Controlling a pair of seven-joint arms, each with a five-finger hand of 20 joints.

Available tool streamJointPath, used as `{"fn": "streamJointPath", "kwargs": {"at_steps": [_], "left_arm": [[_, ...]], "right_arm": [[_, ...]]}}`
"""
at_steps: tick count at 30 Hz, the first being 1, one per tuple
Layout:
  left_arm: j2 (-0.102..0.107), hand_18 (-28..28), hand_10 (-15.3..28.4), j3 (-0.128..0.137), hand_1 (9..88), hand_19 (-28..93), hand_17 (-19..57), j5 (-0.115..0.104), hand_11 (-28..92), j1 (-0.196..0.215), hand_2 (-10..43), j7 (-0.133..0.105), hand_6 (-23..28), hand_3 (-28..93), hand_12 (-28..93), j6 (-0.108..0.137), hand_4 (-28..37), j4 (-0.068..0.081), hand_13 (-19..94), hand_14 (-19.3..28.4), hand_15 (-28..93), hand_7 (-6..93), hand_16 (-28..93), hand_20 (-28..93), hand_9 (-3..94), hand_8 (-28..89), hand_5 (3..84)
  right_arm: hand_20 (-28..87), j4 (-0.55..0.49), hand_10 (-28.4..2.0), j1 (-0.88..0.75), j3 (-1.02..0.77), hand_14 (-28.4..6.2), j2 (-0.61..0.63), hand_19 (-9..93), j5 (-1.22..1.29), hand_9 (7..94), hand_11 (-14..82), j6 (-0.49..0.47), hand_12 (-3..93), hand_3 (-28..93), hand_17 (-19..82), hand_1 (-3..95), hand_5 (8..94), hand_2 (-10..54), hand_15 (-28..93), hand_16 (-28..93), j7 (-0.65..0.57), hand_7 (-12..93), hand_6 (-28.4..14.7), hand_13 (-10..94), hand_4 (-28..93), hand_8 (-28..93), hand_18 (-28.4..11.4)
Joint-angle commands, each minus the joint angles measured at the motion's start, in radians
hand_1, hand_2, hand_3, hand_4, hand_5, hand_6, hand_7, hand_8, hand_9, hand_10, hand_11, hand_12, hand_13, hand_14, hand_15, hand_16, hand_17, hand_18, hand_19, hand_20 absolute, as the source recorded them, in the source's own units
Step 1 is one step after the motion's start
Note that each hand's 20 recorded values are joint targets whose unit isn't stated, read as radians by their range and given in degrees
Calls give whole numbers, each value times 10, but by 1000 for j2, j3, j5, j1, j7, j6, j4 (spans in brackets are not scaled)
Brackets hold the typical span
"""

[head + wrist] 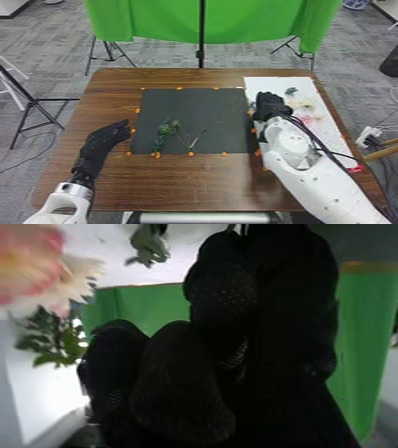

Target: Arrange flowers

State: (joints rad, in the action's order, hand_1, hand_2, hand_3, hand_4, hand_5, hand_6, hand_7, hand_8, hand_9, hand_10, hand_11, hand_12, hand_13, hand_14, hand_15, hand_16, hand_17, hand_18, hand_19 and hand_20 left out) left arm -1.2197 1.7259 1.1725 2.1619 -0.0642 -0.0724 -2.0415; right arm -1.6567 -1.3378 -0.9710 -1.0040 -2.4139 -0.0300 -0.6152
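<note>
My right hand [271,106] is over the border between the dark mat [191,107] and the white sheet [277,84]. In the right wrist view, that hand [222,299] has its fingers curled and pinches a thin green stem at the fingertips. A grey-green bloom [149,246] is beside them. Pink and cream flowers [306,112] lie on the sheet; a pink-and-cream bloom [31,269] appears close to the wrist camera. Leafy green stems [163,134] and a thinner sprig [193,142] lie on the mat. Left of the mat, my left hand [105,137] has relaxed, fairly straight fingers.
Orange markers [191,154] edge the mat on the brown table [209,187]. A small red item [356,169] is at the sheet's near right corner. Beyond the table stand a green backdrop [164,20] and black stands [201,52].
</note>
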Motion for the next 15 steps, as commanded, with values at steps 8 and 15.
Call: {"fn": "streamJointPath", "kwargs": {"at_steps": [8,15], "left_arm": [[-7,145,138,3,262,126,20,-4,164,20,-33,9,63,664,99,-15,-207,-5,299,185,251,77,-15,197,404,-54,446],[-8,145,139,1,261,126,20,-5,164,15,-31,9,66,664,99,-16,-208,-3,299,186,251,73,-14,197,404,-53,447]], "right_arm": [[639,-273,-107,-117,-36,-18,0,932,159,886,547,128,249,-282,756,880,791,-95,703,280,68,375,-40,937,601,221,-94],[638,-295,-107,-133,-30,-18,-5,932,155,886,549,111,246,-283,757,879,789,-95,705,276,90,377,-43,937,608,222,-93]]}}
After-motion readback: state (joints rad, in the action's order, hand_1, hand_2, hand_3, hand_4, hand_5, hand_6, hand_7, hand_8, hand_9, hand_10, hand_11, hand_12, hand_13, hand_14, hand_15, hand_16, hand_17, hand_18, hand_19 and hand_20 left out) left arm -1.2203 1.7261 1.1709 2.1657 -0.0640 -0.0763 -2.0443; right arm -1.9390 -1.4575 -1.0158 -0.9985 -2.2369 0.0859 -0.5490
